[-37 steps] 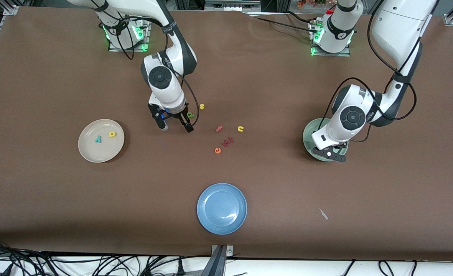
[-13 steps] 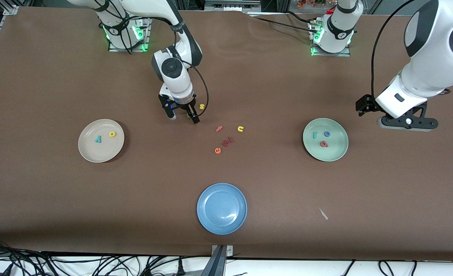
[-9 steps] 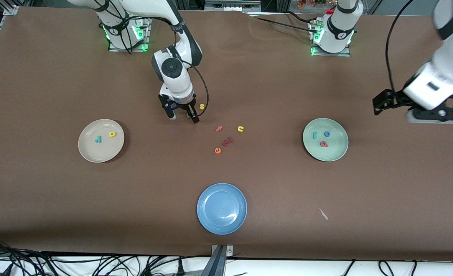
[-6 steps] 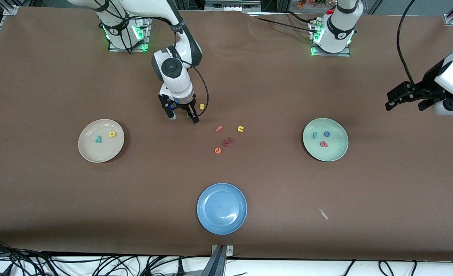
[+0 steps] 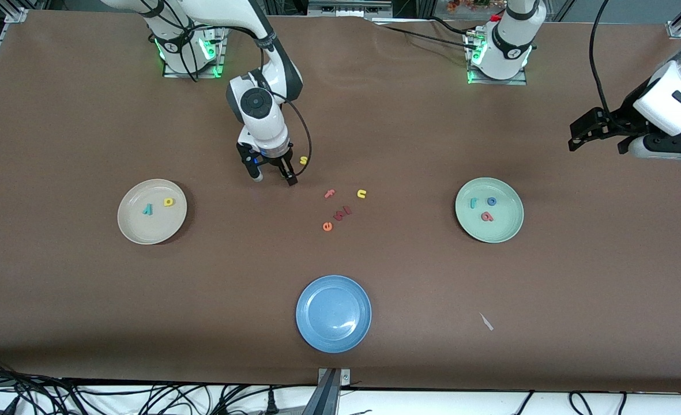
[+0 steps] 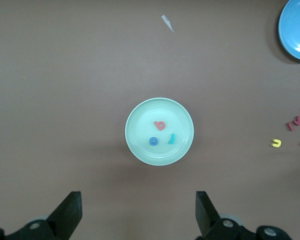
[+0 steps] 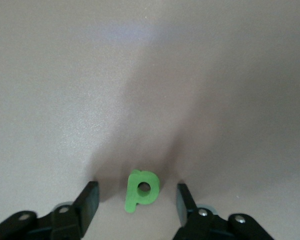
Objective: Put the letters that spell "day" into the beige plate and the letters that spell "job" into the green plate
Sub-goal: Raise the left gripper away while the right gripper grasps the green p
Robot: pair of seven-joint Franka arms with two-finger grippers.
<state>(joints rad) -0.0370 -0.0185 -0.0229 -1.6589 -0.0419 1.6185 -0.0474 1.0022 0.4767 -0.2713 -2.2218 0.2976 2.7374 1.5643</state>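
Note:
The olive-green "d" (image 7: 141, 190) lies flat on the brown table, between the fingers of my right gripper (image 7: 137, 190). That gripper (image 5: 273, 177) is open, with a gap on each side of the letter. The beige plate (image 5: 144, 231) holds the teal "y" (image 5: 147, 210) and the yellow "a" (image 5: 169, 202). In the green plate (image 5: 504, 227) lie the teal "j" (image 5: 474, 203), the blue "o" (image 5: 492, 201) and the pinkish-red "b" (image 5: 486, 217). My left gripper (image 5: 598, 144) hangs open and empty in the air, over the table at the left arm's end. Its wrist view looks down on the green plate (image 6: 140, 125).
A yellow "s" (image 5: 303, 161) lies close beside the right gripper. A salmon "f" (image 5: 330, 193), a yellow "u" (image 5: 361, 194), dark red letters (image 5: 343, 213) and an orange "e" (image 5: 327, 226) lie mid-table. A blue plate (image 5: 333, 313) sits nearest the front camera.
The left arm has swung away from the green plate toward its end of the table. The right gripper's fingers have drawn closer together around the "d".

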